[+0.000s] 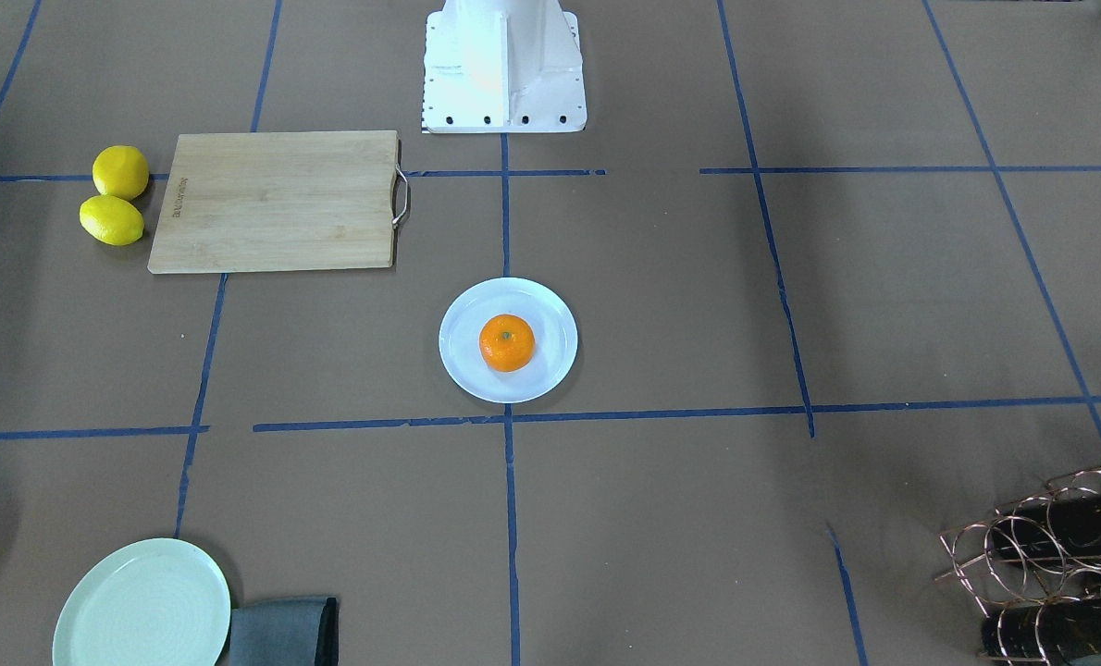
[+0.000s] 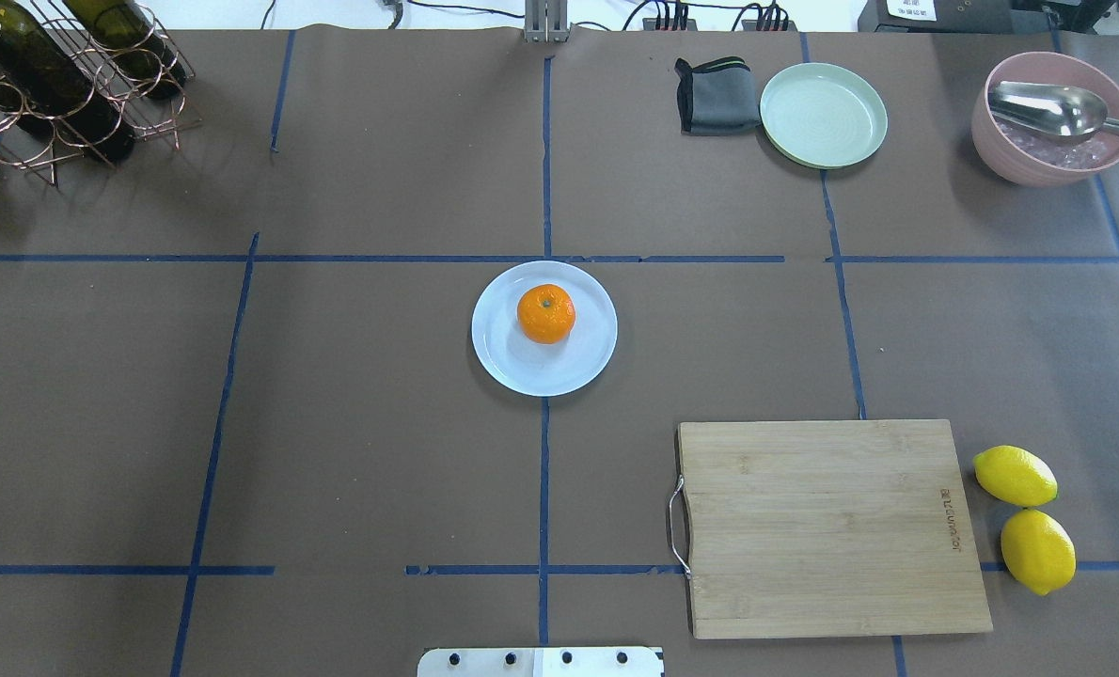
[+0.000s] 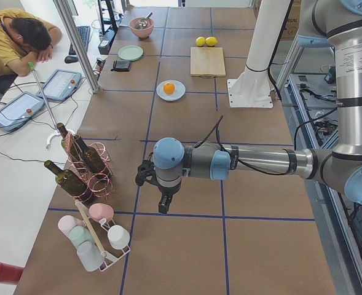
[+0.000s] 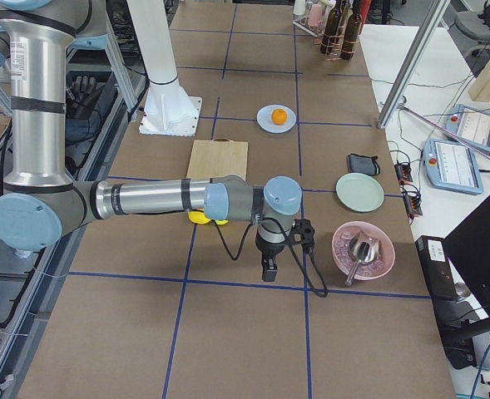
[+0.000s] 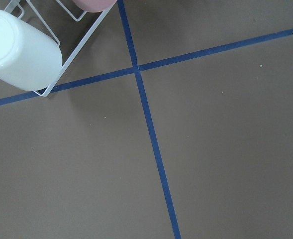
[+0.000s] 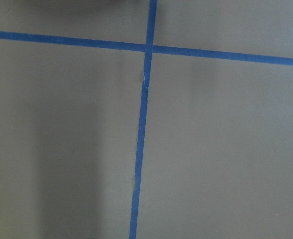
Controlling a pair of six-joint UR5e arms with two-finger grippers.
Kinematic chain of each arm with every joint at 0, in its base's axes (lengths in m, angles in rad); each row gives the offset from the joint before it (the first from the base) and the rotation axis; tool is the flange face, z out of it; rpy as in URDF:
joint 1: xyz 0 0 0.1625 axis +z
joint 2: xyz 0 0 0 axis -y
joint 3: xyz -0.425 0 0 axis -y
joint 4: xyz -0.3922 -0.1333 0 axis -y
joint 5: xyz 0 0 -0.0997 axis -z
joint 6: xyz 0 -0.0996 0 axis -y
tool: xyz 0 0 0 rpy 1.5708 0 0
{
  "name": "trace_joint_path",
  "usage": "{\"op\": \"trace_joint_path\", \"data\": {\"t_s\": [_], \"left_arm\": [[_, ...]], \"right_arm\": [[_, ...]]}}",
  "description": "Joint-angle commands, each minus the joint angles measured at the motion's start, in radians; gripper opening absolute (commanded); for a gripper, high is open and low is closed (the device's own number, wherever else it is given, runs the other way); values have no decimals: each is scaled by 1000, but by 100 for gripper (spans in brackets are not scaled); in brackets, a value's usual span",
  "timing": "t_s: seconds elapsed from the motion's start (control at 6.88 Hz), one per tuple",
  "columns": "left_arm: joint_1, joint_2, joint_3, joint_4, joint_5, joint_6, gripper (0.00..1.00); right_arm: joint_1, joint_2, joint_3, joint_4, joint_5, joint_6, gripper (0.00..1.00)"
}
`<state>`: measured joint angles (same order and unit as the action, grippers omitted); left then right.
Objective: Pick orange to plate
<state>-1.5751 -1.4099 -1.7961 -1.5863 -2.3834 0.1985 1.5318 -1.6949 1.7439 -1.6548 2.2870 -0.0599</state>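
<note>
The orange (image 1: 507, 343) sits stem up in the middle of the white plate (image 1: 463, 370) at the table's centre, also seen from overhead as the orange (image 2: 546, 313) on the plate (image 2: 522, 371). Neither gripper is near it. My left gripper (image 3: 163, 206) hangs over bare table at the robot's left end, beside the bottle rack, far from the plate (image 3: 178, 95). My right gripper (image 4: 267, 270) hangs at the opposite end, near the pink bowl. Both show only in the side views, so I cannot tell whether they are open or shut. The wrist views show only table, tape and, in the left one, part of the cup rack with cups.
A wooden cutting board (image 2: 827, 527) lies right of centre with two lemons (image 2: 1025, 512) beside it. A pale green plate (image 2: 823, 115), grey cloth (image 2: 713, 96) and pink bowl with spoon (image 2: 1048, 118) stand far right. Bottle rack (image 2: 61, 85) far left; cup rack (image 3: 94, 236).
</note>
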Motion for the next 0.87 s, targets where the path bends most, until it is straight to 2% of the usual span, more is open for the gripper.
{"op": "trace_joint_path", "data": {"t_s": [0.0, 0.73], "left_arm": [[0, 2, 0, 0, 4, -1, 100], [-8, 17, -12, -4, 4, -1, 100]], "right_arm": [[17, -28, -1, 72, 3, 5, 100], [16, -25, 6, 75, 8, 5, 100]]}}
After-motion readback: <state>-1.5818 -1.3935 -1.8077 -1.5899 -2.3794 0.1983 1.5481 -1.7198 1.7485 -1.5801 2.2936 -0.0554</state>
